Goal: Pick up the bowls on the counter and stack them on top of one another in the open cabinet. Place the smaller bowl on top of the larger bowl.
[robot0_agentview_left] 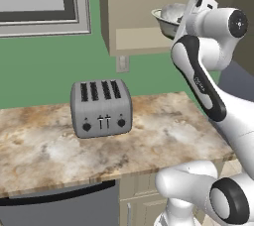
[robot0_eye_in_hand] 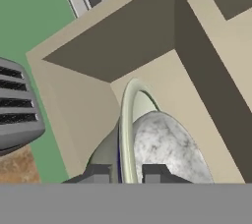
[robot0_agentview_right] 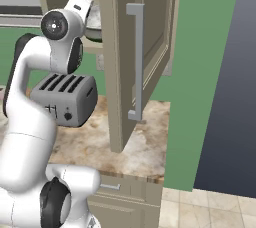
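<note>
Between my fingers [robot0_eye_in_hand: 126,173] sits the rim of the green-cream bowl [robot0_eye_in_hand: 129,120], gripped tight. Inside it lies the mottled bowl [robot0_eye_in_hand: 162,152], with the cabinet [robot0_eye_in_hand: 88,105] shelf just beyond.

A: What sits on the counter [robot0_agentview_left: 163,136]?
B: A grey toaster [robot0_agentview_left: 101,107], toward the back, near the wall.
A: And the open cabinet [robot0_agentview_left: 144,12]?
B: Up and right of the toaster; the larger bowl [robot0_eye_in_hand: 129,120] is held in the gripper near its shelf.

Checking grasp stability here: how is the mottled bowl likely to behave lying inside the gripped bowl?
The mottled bowl looks rigid, so the thin rim should hold shape. Lying loose inside the gripped bowl, it may swing or slip. Its glossy curved wall suggests little friction.
</note>
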Motion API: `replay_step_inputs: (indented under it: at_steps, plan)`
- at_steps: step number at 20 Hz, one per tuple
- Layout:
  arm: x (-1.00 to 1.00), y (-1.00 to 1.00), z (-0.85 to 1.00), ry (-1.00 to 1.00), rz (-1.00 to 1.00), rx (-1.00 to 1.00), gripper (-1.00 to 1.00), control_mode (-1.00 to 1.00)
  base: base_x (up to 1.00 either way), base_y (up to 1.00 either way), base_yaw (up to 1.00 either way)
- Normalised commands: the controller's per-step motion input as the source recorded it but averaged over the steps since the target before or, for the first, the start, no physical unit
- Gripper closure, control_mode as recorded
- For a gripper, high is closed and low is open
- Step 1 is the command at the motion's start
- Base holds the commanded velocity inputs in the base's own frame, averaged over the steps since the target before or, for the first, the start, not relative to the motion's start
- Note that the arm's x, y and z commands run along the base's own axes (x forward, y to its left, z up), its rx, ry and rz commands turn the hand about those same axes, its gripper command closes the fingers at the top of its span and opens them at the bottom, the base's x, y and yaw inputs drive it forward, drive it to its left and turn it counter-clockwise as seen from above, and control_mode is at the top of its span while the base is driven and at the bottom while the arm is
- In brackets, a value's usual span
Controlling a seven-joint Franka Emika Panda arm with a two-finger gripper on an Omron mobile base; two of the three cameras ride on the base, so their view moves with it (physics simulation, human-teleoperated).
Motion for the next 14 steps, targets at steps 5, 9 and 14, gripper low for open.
replay_step_inputs:
  at_steps: [5,9,14]
  plan:
    - [0.25,0.0,-0.06,0.01,0.01,-0.05,1.0,-1.0,0.0,0.0,0.0]
    - [0.28,0.0,-0.11,0.0,0.0,-0.05,1.0,-1.0,0.0,0.0,0.0]
    - [0.33,0.0,-0.12,0.0,0.0,-0.03,1.0,-1.0,0.0,0.0,0.0]
